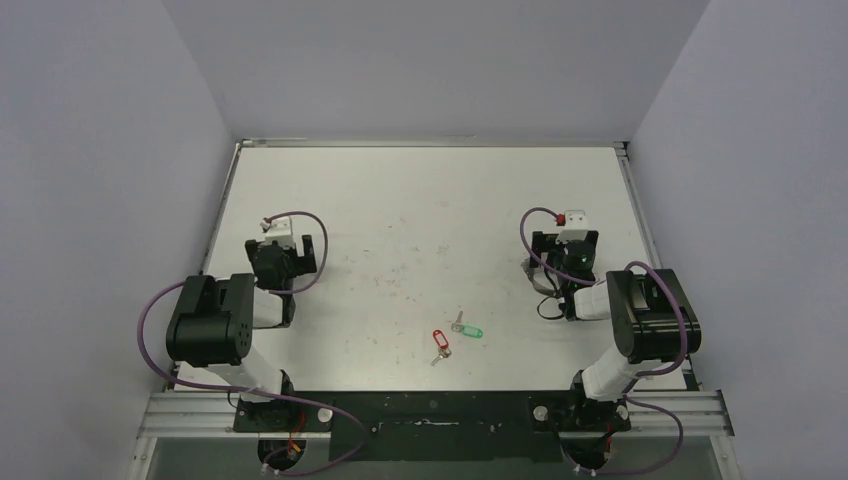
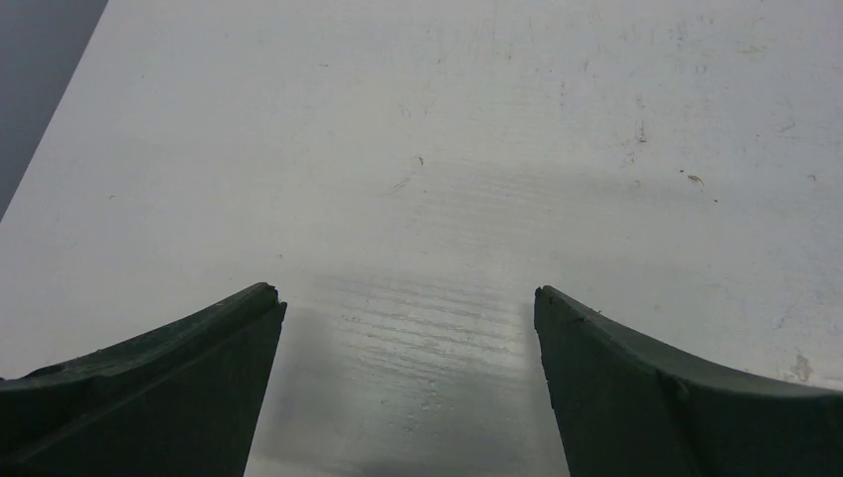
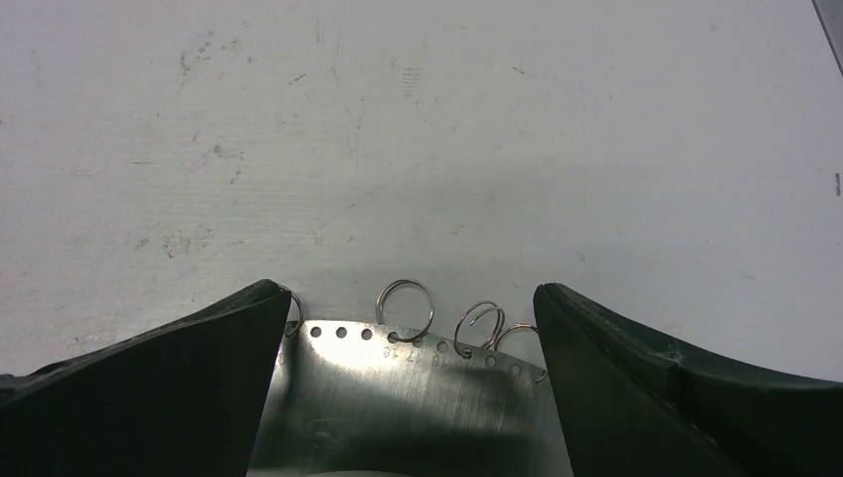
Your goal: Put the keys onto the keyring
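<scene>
Two keys lie side by side on the white table near its front middle, one with a red tag [image 1: 441,339] and one with a green tag [image 1: 473,332]. The keyring [image 3: 405,282] shows in the right wrist view as one of several thin split wire rings hooked through holes in a curved metal plate [image 3: 398,397]. My right gripper [image 3: 410,294] is open, with the plate and rings between its fingers but not touched by them. It [image 1: 556,262] stands right of the keys. My left gripper [image 2: 410,298] is open over bare table, far left [image 1: 300,258] of the keys.
The metal plate [image 1: 537,270] sits under the right gripper. Grey walls enclose the table [image 1: 420,200] on the left, back and right. The arm bases are bolted along a black rail [image 1: 430,410] at the near edge.
</scene>
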